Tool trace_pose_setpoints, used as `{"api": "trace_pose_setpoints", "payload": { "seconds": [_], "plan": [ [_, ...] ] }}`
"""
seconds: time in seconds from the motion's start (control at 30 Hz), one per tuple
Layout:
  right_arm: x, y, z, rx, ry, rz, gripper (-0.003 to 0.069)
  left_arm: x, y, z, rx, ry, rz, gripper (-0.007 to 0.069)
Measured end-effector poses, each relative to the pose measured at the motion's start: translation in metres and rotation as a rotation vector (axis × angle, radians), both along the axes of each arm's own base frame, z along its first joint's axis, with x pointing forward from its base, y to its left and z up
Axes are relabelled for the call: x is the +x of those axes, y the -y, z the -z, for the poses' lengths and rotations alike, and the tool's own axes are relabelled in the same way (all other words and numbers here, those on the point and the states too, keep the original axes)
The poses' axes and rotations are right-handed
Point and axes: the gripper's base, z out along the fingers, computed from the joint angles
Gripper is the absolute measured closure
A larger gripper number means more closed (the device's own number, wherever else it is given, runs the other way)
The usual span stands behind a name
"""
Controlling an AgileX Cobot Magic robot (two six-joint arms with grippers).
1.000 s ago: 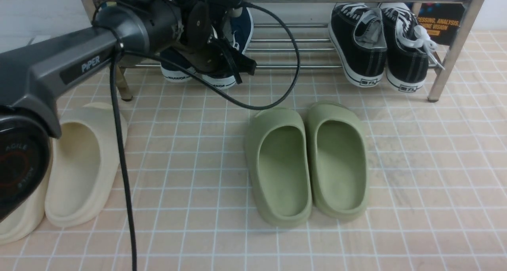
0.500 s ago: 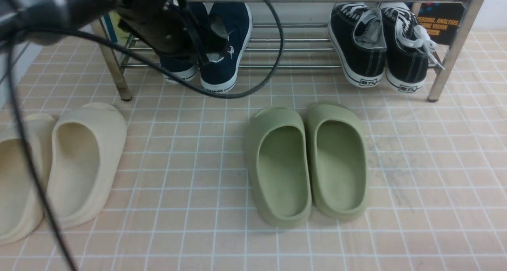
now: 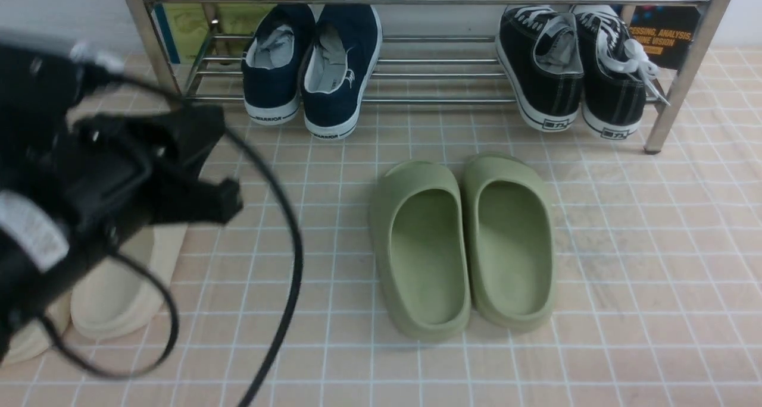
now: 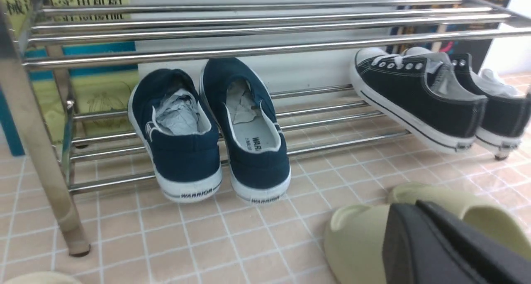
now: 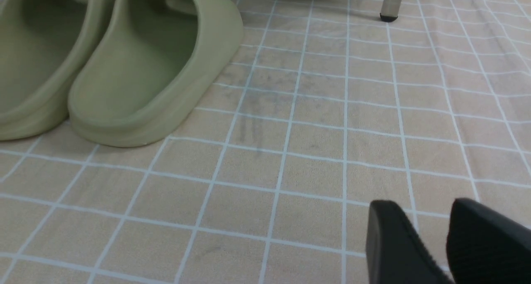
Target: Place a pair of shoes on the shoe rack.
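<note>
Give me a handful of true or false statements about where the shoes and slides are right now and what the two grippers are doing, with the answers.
1. Both navy slip-on shoes sit on the shoe rack, heels toward the camera. True.
2. The green slides are on the rack's lower shelf. False: they lie on the tiled floor in front of it.
3. The left gripper is clamped on a navy shoe. False: it is shut on nothing, away from the rack, above the cream slides.
4. The black lace-up sneakers occupy the rack's right end. True.
5. The right gripper holds a green slide. False: its jaws are open over bare floor.
</note>
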Motion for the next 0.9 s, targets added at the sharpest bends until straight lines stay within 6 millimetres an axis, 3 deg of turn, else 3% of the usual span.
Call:
{"api": "trace_pose_setpoints", "payload": {
  "seconds": [0.07, 0.1, 0.27, 0.43, 0.63, 0.9],
  "plan": [
    [0.000, 0.000, 0.000, 0.000, 0.000, 0.000, 0.0419, -0.008, -0.003, 0.011, 0.012, 0.007, 0.005, 0.0605],
    [0.000, 0.000, 0.000, 0.000, 0.000, 0.000, 0.0419, -0.021, -0.008, 0.032, 0.033, -0.012, 0.011, 0.0603],
    [0.000, 0.000, 0.000, 0.000, 0.000, 0.000, 0.0419, -0.044, -0.018, 0.086, 0.100, -0.135, 0.017, 0.0602],
    [0.000, 0.000, 0.000, 0.000, 0.000, 0.000, 0.0419, -0.063, -0.028, 0.127, 0.132, -0.263, 0.006, 0.0602],
    [0.000, 0.000, 0.000, 0.000, 0.000, 0.000, 0.0419, -0.070, -0.033, 0.117, 0.072, -0.160, -0.018, 0.0602],
    [0.000, 0.000, 0.000, 0.000, 0.000, 0.000, 0.0419, -0.099, -0.063, 0.105, 0.071, -0.026, -0.231, 0.0602]
  ]
}}
